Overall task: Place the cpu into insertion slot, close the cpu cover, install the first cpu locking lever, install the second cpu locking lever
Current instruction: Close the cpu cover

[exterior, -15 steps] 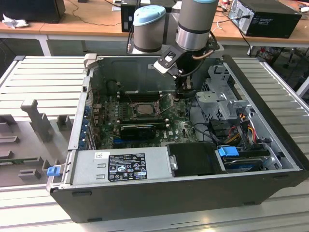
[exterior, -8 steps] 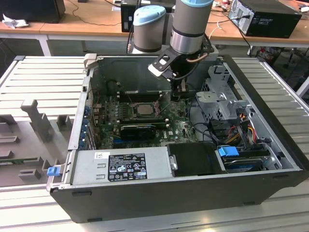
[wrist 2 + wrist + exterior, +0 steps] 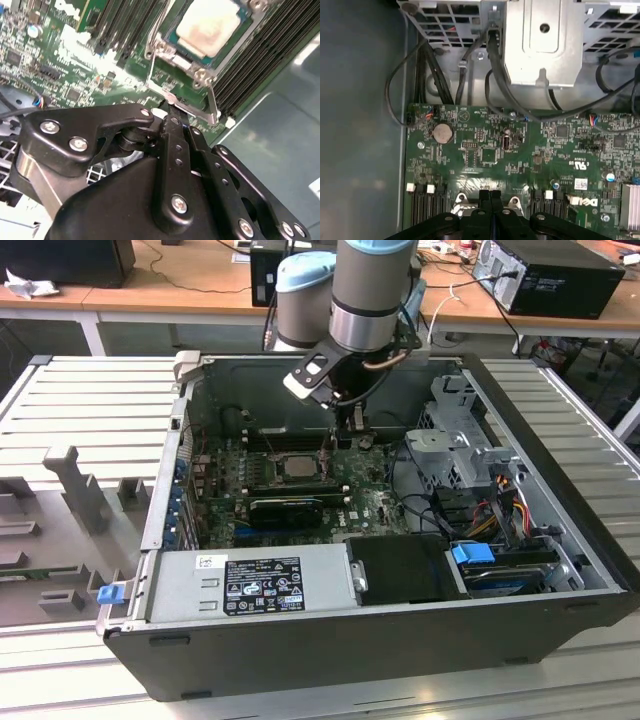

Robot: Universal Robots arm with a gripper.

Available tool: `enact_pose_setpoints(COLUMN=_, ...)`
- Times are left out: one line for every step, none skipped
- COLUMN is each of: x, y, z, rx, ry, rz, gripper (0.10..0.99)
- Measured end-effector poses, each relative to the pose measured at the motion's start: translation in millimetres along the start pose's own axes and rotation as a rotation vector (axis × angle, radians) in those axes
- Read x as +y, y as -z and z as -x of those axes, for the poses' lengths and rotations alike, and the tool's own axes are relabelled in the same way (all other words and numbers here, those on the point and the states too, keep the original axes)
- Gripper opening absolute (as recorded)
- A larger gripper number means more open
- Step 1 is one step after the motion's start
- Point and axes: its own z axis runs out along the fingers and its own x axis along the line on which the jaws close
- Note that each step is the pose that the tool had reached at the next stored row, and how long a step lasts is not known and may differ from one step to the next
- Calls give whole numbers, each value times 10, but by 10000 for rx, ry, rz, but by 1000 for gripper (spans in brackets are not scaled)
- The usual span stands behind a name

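Observation:
The cpu [image 3: 209,24] lies flat in the insertion slot [image 3: 297,467] on the green motherboard [image 3: 372,502], its pale metal top showing. The silver cpu cover [image 3: 159,49] lies down around it as a frame. A thin wire locking lever [image 3: 151,70] runs along the socket's edge to a flat metal bar [image 3: 199,109]. My gripper [image 3: 174,116] is shut, its two black fingers pressed together, with the tips right at that lever's bend. In the exterior view the gripper [image 3: 338,440] hangs just at the socket's right side. In the first wrist view the shut fingertips [image 3: 490,194] sit between the memory slots.
The open computer case [image 3: 560,540] holds a grey power supply [image 3: 250,585] at the front and a metal drive cage [image 3: 460,440] with cables [image 3: 492,75] on the exterior view's right. Black memory slots [image 3: 260,55] flank the socket. A grey fixture [image 3: 70,490] stands on the table on the left.

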Motion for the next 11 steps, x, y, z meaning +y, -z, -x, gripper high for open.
enact_pose_setpoints(x=-52, y=0, z=-2, rx=-1, ry=-2, rz=0, gripper=106)
enact_pose_setpoints(x=-91, y=-1, z=-3, rx=0, ry=-2, rz=0, gripper=106)
enact_pose_setpoints(x=-122, y=-2, z=-5, rx=1, ry=-1, rz=0, gripper=106)
enact_pose_setpoints(x=-148, y=-3, z=-6, rx=0, ry=-2, rz=0, gripper=106)
enact_pose_setpoints(x=-194, y=-5, z=-8, rx=0, ry=-1, rz=0, gripper=106)
enact_pose_setpoints(x=-240, y=-13, z=-10, rx=0, ry=-1, rz=0, gripper=106)
enact_pose_setpoints(x=-276, y=-34, z=-10, rx=-1, ry=-1, rz=0, gripper=106)
enact_pose_setpoints(x=-299, y=-65, z=-9, rx=0, ry=1, rz=0, gripper=106)
enact_pose_setpoints(x=-310, y=-83, z=-9, rx=0, ry=2, rz=0, gripper=106)
enact_pose_setpoints(x=-322, y=-112, z=-9, rx=1, ry=3, rz=1, gripper=106)
enact_pose_setpoints(x=-331, y=-135, z=-8, rx=0, ry=6, rz=-1, gripper=106)
